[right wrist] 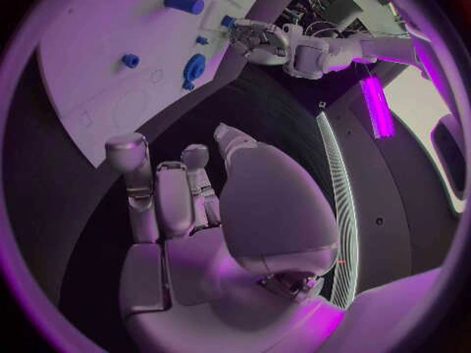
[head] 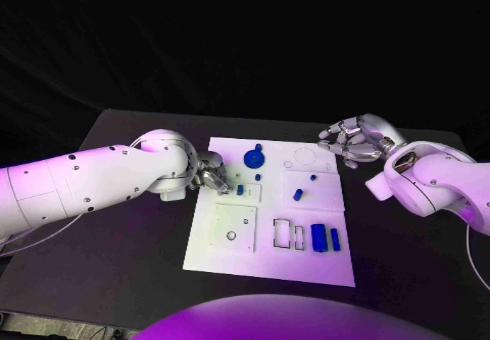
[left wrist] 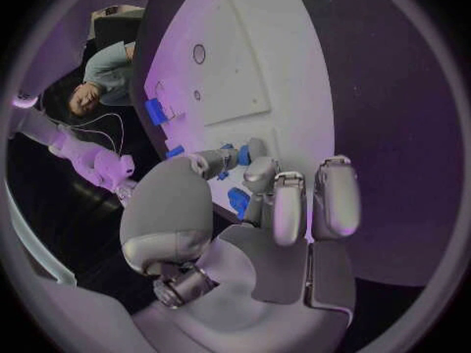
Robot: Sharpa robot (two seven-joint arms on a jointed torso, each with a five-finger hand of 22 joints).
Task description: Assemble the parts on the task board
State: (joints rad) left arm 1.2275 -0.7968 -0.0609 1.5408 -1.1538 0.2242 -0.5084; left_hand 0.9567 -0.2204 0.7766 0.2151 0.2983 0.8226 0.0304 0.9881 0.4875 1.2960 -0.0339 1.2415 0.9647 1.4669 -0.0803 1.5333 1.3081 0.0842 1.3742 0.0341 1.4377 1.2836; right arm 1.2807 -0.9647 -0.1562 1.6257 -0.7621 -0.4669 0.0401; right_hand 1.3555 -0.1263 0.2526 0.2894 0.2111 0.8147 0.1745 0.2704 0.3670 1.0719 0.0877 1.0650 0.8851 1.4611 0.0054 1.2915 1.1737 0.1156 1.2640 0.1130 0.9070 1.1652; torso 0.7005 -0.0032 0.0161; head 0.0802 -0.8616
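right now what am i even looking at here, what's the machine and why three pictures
A robot with two white arms ending in silver hands works at a black table. One picture looks down from its head; the two round ones come from cameras at each wrist. On the table lies a white task board carrying small blue parts, such as two cylinders. The left hand is at the board's edge, fingertips on a small blue part. The right hand hovers beside the board's far corner, holding nothing.

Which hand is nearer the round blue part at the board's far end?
Left. The left hand is beside the round part; the right hand hovers off the board's far right corner.
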